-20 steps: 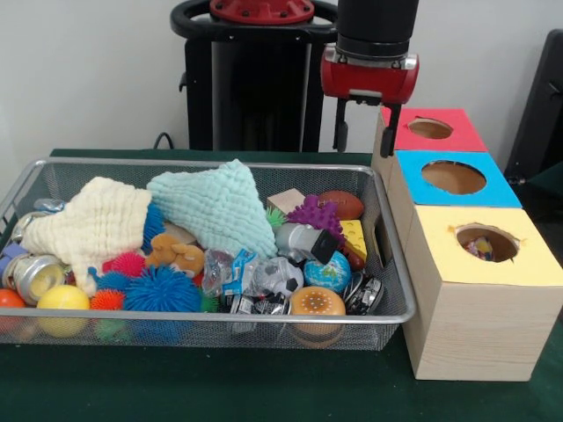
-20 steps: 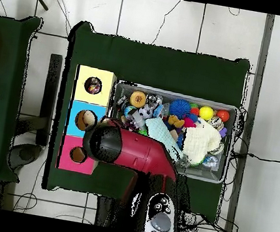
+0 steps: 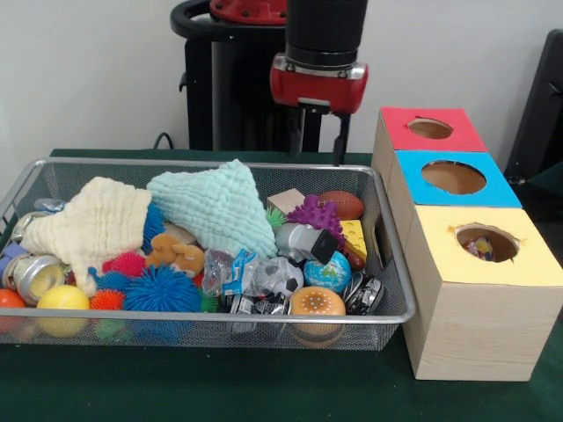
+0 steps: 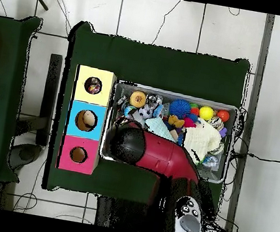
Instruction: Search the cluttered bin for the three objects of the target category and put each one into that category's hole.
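The wire mesh bin (image 3: 220, 318) is full of clutter; it also shows in the overhead view (image 4: 173, 92). My gripper (image 3: 321, 145) hangs above the bin's far right rim, open and empty. In the overhead view the arm's red body and black wrist (image 4: 128, 143) show, over the bin's edge beside the boxes. The yellow-topped box (image 3: 528, 264) is the nearest box, and a confetti-patterned piece (image 3: 481, 249) lies inside its hole (image 3: 506, 236). The piece also shows in the hole from overhead (image 4: 93, 86). No confetti piece shows plainly among the clutter in the bin.
A cream cloth (image 3: 92, 224) and a mint cloth (image 3: 215, 207) cover much of the bin, with spiky balls (image 3: 160, 290), a purple spiky ball (image 3: 315, 214), a small football (image 3: 341, 204) and tins around them. The blue-topped box (image 3: 501, 180) and red-topped box (image 3: 398, 119) stand behind the yellow one.
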Robot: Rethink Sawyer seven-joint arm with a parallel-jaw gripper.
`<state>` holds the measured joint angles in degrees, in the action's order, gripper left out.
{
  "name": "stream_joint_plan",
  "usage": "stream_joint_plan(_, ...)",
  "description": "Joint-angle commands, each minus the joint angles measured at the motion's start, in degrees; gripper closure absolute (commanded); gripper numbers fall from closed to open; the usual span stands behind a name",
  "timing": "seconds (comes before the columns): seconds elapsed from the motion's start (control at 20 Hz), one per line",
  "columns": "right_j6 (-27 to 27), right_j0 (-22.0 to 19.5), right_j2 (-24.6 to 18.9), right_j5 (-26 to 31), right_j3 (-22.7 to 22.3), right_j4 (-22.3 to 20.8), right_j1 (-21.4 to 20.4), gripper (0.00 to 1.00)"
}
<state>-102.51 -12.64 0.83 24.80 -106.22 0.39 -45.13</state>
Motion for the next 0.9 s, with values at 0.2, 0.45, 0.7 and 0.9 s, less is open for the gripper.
stream_joint_plan(0.2, -0.5, -3.7, -6.3, -3.9, -5.9, -5.6, 1.2, 0.0)
stream_joint_plan(0.45, -2.3, -3.5, -6.4, -6.4, -7.0, -6.3, 1.8, 0.0)
stream_joint_plan(0.7, -3.9, -2.9, -6.0, -8.5, -7.7, -7.3, 2.3, 0.0)
stream_joint_plan(0.9, -4.7, -4.9, -8.5, -11.9, -10.4, -6.7, 3.5, 0.0)
